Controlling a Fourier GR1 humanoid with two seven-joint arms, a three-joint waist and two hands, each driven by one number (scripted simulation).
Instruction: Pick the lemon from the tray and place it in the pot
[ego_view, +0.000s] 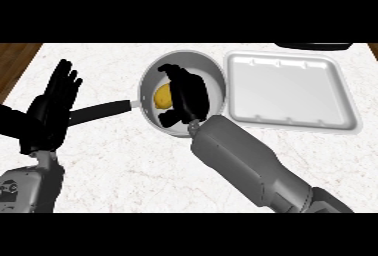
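Note:
The yellow lemon (162, 96) lies inside the grey pot (210, 65), which stands at the counter's middle with its black handle (100, 111) pointing left. My right hand (190, 95) hovers over the pot, palm beside the lemon. Its fingers (173, 71) are spread above the lemon and its thumb (171, 118) below it, with gaps on both sides, so the hand is open. The white tray (288, 90) sits just right of the pot and holds nothing that I can see. My left hand (55, 102) rests open at the left, fingers up.
A dark object (314, 46) shows at the counter's far edge, top right. The wooden floor (16, 60) borders the marble counter at the upper left. My right forearm (244, 160) crosses the counter from the lower right.

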